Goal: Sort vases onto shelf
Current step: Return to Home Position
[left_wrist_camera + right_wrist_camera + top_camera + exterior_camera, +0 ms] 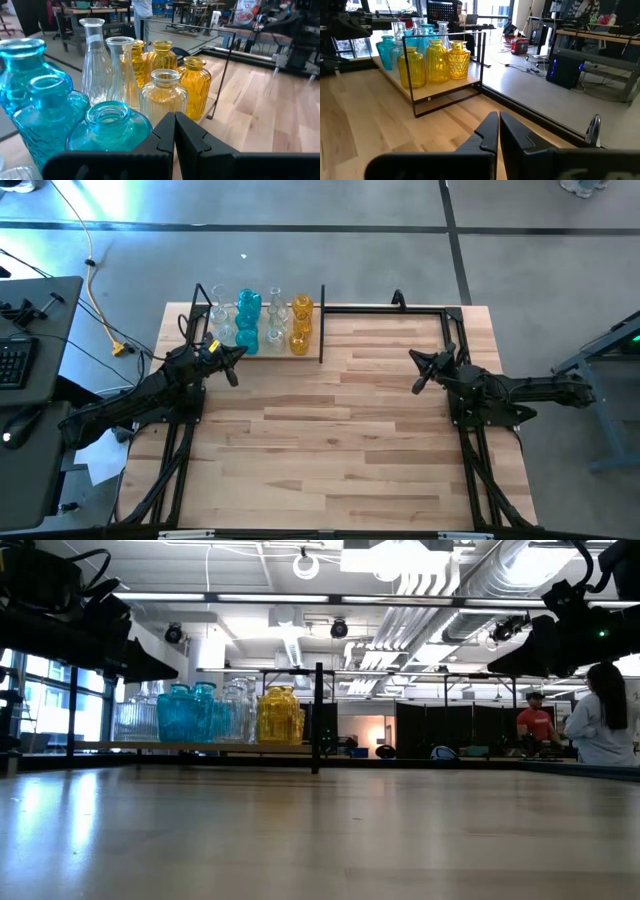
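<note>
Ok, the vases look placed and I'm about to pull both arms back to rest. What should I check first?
1. Is the left end effector empty: ok, fingers shut on nothing.
2. Is the right end effector empty: ok, shut, above the bare table.
3. Gap between the left end effector and the vases: ok but tight; a teal vase stands right ahead of it.
4. Are the vases upright on the shelf: ok for all that show.
5. Way back over the table: ok, nothing lies there.
6. People: ok, a person stands in the room beyond the table.
</note>
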